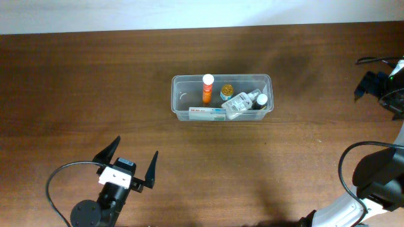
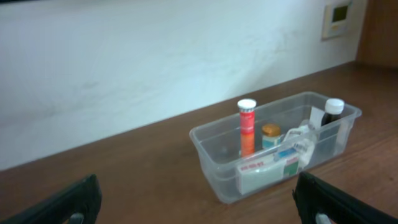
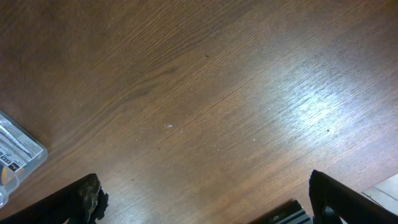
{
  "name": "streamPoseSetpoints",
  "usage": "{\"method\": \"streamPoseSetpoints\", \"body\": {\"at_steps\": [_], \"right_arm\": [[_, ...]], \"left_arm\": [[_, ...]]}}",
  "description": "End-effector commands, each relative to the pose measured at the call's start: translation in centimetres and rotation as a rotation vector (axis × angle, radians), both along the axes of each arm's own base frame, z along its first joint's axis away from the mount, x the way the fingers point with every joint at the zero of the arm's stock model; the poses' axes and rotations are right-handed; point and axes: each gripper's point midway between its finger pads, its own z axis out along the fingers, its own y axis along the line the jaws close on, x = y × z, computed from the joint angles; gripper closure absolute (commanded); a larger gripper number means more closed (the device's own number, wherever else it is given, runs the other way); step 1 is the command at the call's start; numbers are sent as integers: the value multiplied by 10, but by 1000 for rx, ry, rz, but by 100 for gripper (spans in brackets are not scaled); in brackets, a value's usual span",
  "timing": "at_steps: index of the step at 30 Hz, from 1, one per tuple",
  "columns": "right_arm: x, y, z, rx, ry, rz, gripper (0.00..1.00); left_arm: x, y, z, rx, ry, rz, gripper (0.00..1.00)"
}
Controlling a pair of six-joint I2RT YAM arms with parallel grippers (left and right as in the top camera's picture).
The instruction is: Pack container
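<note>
The clear container (image 1: 185, 96) stands at the middle of the table, and also shows in the left wrist view (image 2: 210, 148). It holds an upright orange tube with a white cap (image 1: 207, 88), a small bottle with an amber cap (image 1: 226, 91), a clear bottle lying down (image 1: 242, 101), a dark bottle with a white cap (image 1: 261, 100) and a white box (image 1: 207, 113). My left gripper (image 1: 137, 147) is open and empty, near the front left, well short of the container. My right gripper (image 1: 370, 84) is open and empty at the far right edge. One corner of the container (image 3: 15, 152) shows in the right wrist view.
The brown wooden table (image 1: 76, 82) spreads all round the container. A pale wall (image 2: 124, 62) runs behind its far edge, with a small wall panel (image 2: 339, 15). Black cables loop at the front left (image 1: 57, 183) and right (image 1: 347, 164).
</note>
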Motion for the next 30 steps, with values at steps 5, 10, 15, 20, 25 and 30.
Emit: {"method": "streamPoseSetpoints", "body": {"at_steps": [5, 10, 15, 20, 25, 30], "right_arm": [[-1, 0, 6, -9, -17, -12, 2], [-1, 0, 6, -9, -17, -12, 2], [-1, 0, 6, -9, -17, -12, 2], [-1, 0, 6, -9, -17, -12, 2], [-1, 0, 6, -9, -17, -12, 2], [-1, 0, 6, -9, -17, -12, 1]], "left_arm": [[2, -6, -20, 10, -15, -38, 1], [3, -5, -25, 10, -50, -35, 0], [5, -2, -33, 10, -34, -20, 1], [7, 1, -42, 11, -18, -20, 1], [10, 5, -56, 10, 11, -6, 1], [12, 8, -61, 14, 14, 10, 1]]}}
